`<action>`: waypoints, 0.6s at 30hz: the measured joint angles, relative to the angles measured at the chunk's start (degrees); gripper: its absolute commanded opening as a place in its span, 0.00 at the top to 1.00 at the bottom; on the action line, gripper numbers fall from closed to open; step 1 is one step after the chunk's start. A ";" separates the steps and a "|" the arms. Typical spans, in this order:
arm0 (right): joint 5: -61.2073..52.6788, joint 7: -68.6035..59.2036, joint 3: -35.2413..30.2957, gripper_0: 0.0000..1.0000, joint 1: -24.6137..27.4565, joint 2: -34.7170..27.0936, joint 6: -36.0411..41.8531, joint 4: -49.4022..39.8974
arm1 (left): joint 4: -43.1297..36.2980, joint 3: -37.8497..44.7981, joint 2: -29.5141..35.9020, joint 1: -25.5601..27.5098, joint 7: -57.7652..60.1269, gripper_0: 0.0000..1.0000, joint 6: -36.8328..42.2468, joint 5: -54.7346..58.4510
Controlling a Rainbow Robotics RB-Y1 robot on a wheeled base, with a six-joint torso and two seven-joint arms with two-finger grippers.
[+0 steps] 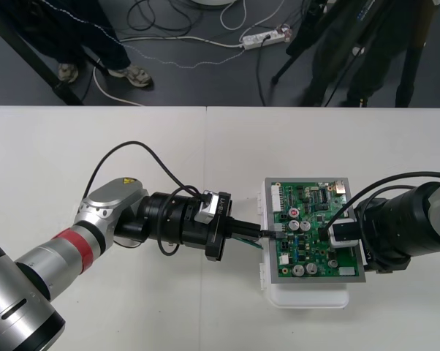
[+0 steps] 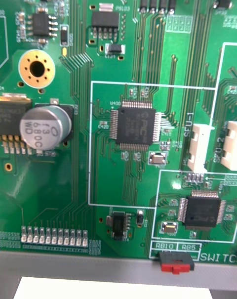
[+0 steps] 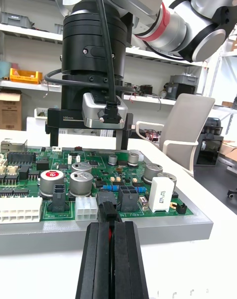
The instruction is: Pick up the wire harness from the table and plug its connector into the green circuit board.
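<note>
I see my left pincer (image 3: 112, 225) clenched on the harness plug (image 3: 104, 205), which sits right at its tips against the edge of the green circuit board (image 1: 308, 197). If the plug is skewed, pushing could jam it. My right pincer (image 3: 88, 140) hangs spread just beyond.

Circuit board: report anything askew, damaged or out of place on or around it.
Nothing stands out. The green circuit board sits square on its white base; the left gripper holds the harness plug at its edge, and the right gripper hovers above.
</note>
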 measured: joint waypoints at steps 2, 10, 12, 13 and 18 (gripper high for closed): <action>0.00 0.00 0.00 0.00 0.00 0.00 0.00 0.00 | 0.00 0.00 0.00 0.00 0.00 1.00 0.00 0.00; 0.00 0.00 0.00 0.00 0.00 0.00 -0.02 0.17 | -1.10 0.00 0.03 0.20 0.00 1.00 0.09 0.00; 0.01 0.00 0.00 0.00 0.00 0.00 -0.04 0.26 | -1.36 0.00 0.05 0.23 0.00 1.00 0.25 -0.01; 0.01 0.00 0.00 0.00 0.00 0.00 -0.04 0.29 | -1.45 0.00 0.06 0.23 0.00 1.00 0.35 -0.01; 0.01 0.00 0.00 0.00 0.00 0.00 -0.06 0.37 | -1.88 0.00 0.12 0.36 0.00 1.00 0.71 -0.02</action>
